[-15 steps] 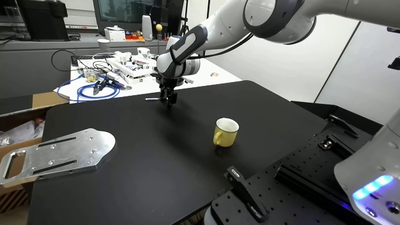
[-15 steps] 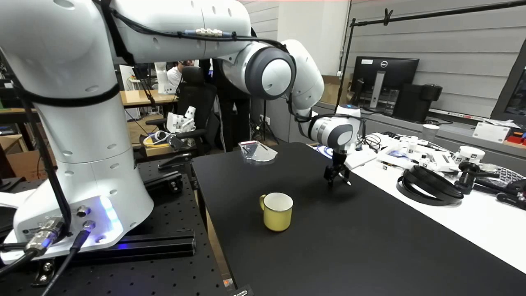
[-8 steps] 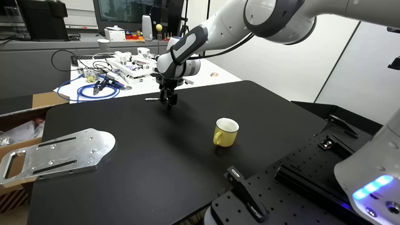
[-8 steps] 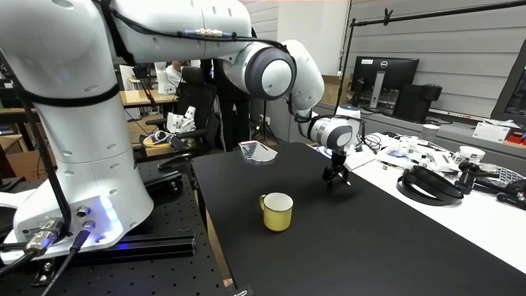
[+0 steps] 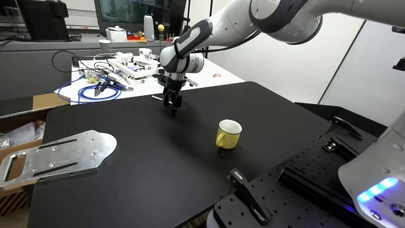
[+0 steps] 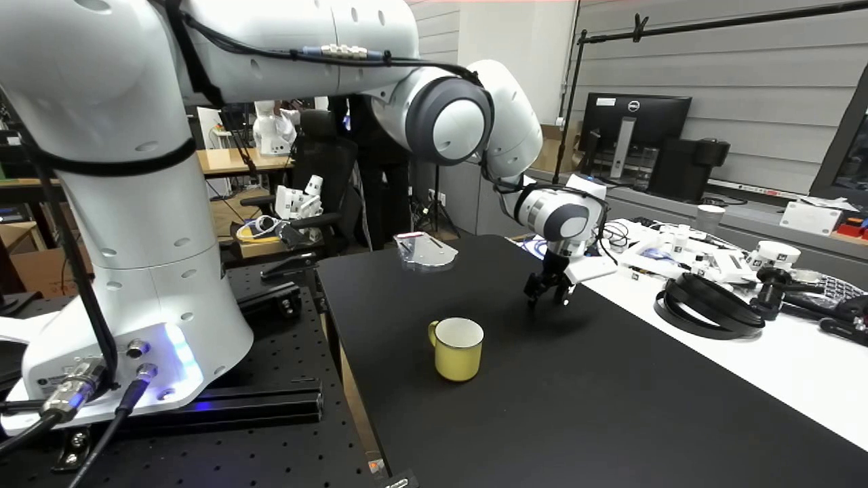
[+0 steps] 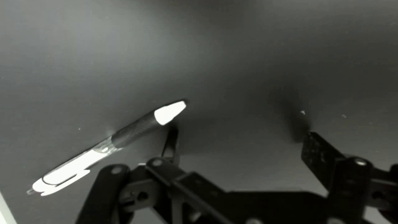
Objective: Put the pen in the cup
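Observation:
The pen (image 7: 133, 133) lies on the dark table in the wrist view, with white ends and a dark grip. It slants from the lower left up to its white tip. My gripper (image 7: 241, 133) is open with nothing between its fingers. Its left fingertip (image 7: 171, 137) is close beside the pen's tip end; I cannot tell if they touch. In an exterior view the pen's pale end (image 5: 156, 98) shows left of the gripper (image 5: 170, 107), low over the table's far part. The yellow cup (image 5: 228, 136) stands upright, well apart from the gripper; it also shows here (image 6: 458, 354).
A flat metal plate (image 5: 72, 152) lies at one table edge. A white table (image 5: 218, 68) with a coiled blue cable (image 5: 99, 95) and white parts adjoins the far edge. Black clamps (image 5: 250, 196) stand near the robot base.
The gripper has shifted slightly toward the cup's side of the table and the wrist has tilted. The pen has turned and now lies slanted in an exterior view, where it was nearly level before.

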Tool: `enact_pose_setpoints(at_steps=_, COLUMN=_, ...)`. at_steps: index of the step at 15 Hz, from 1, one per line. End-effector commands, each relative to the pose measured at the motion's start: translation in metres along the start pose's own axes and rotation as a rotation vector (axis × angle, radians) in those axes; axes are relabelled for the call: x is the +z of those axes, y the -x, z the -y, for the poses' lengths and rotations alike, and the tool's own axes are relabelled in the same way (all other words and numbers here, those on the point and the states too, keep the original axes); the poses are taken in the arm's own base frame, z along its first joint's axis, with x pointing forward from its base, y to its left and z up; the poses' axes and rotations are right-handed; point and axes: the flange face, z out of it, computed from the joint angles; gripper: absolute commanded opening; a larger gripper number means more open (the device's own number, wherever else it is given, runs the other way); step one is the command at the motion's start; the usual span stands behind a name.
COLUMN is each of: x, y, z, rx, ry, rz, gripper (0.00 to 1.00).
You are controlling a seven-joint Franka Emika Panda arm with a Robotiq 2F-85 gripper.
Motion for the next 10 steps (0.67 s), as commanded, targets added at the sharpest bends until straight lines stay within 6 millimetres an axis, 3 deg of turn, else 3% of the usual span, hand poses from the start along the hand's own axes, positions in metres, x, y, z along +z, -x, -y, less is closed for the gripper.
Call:
enact_pose_setpoints(at_steps=1, x=-0.003, y=0.003, z=0.002, rx=0.007, ry=-0.064, rz=-0.029, gripper=1.0)
enact_pose_setpoints(at_steps=10, x=-0.038, y=-0.008, z=-0.022, rx=-0.01, ry=0.044, rz=-0.062, gripper=1.0)
